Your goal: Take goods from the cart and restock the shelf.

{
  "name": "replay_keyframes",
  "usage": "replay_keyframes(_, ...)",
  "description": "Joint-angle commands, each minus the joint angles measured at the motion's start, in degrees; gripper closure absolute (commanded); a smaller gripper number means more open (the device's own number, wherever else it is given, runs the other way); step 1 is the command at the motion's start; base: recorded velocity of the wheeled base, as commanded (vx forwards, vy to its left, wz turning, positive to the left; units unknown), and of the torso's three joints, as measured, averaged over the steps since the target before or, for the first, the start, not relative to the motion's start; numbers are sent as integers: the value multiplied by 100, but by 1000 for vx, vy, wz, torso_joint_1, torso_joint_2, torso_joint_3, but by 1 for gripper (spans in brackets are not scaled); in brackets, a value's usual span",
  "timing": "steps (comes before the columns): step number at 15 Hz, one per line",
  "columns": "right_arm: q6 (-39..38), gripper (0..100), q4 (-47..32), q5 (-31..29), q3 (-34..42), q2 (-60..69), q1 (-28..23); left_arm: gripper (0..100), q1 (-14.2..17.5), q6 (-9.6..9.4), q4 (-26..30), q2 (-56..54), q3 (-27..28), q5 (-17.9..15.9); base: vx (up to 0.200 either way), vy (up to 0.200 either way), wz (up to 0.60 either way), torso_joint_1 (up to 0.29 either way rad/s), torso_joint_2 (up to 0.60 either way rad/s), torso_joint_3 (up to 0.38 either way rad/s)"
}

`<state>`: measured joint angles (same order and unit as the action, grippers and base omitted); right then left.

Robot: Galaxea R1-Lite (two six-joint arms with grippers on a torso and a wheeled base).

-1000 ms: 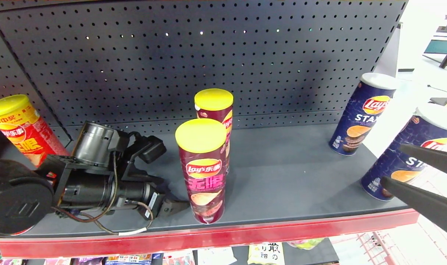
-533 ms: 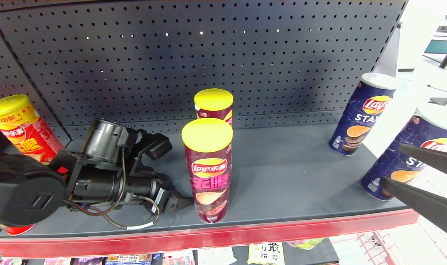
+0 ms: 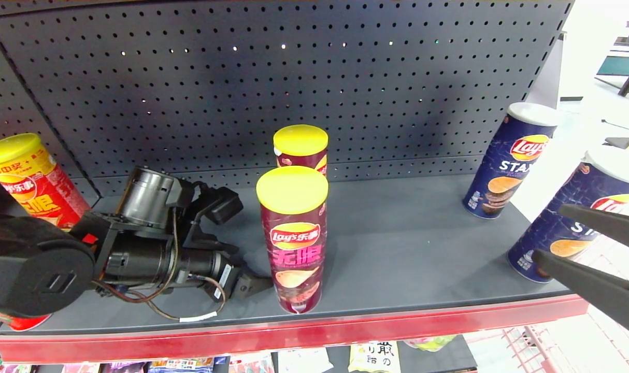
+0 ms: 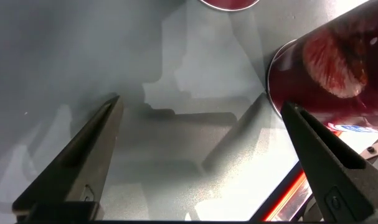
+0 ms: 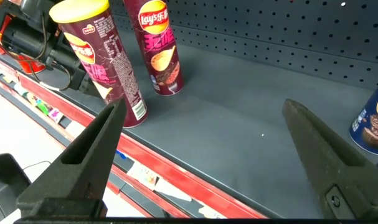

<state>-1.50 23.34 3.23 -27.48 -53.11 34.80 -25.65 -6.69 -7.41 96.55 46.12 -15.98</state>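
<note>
Shifted rightward since a second ago, the front can is standing upright near the shelf lip. Left gripper is lying low right beside its base, fingers spread wide, arm stretched along the shelf. Right gripper is hovering, spread, before a blue can. Behind, a second can is standing by the pegboard.
</note>
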Motion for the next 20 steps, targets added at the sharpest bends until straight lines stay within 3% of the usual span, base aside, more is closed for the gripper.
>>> replay_keyframes(1, 1, 0, 3, 2, -3, -15, 0, 0, -2, -7, 3, -5, 11, -1, 0, 0, 0, 0, 0, 0)
replay_keyframes(15, 1, 0, -5, -42, 6, 64, 0, 0, -37, 28, -129, -66, -68, 7, 0, 0, 0, 0, 0, 0)
replay_keyframes(18, 9, 0, -190, 20, 76, 143, -228, 0, 517, 28, -120, -866, -586, 16, 0, 0, 0, 0, 0, 0)
replay_keyframes(20, 27, 0, -251, 81, 331, 319, -255, 0, 1282, 45, -111, -2088, -1149, -10, 0, 0, 0, 0, 0, 0)
